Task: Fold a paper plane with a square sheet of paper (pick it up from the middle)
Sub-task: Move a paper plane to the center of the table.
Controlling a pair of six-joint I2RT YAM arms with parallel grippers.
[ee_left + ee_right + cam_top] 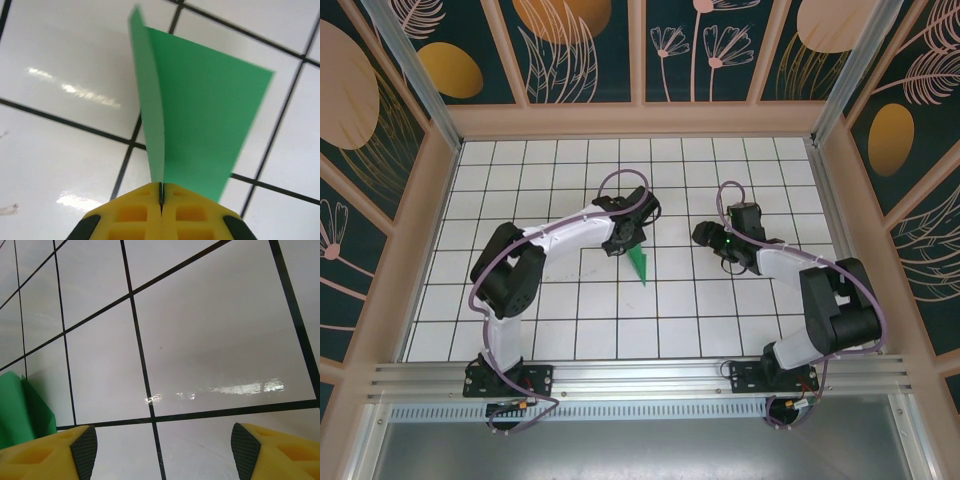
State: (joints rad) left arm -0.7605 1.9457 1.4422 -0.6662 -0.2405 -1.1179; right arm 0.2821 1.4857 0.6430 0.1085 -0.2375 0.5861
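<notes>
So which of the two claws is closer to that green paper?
Left. The left gripper is shut on the green paper, pinching its near end. The right gripper hangs open to the paper's right, apart from it.

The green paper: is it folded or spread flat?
Folded. In the left wrist view the green paper shows two layers meeting at a crease, pinched by the shut left gripper; from above it is a narrow pointed shape.
</notes>
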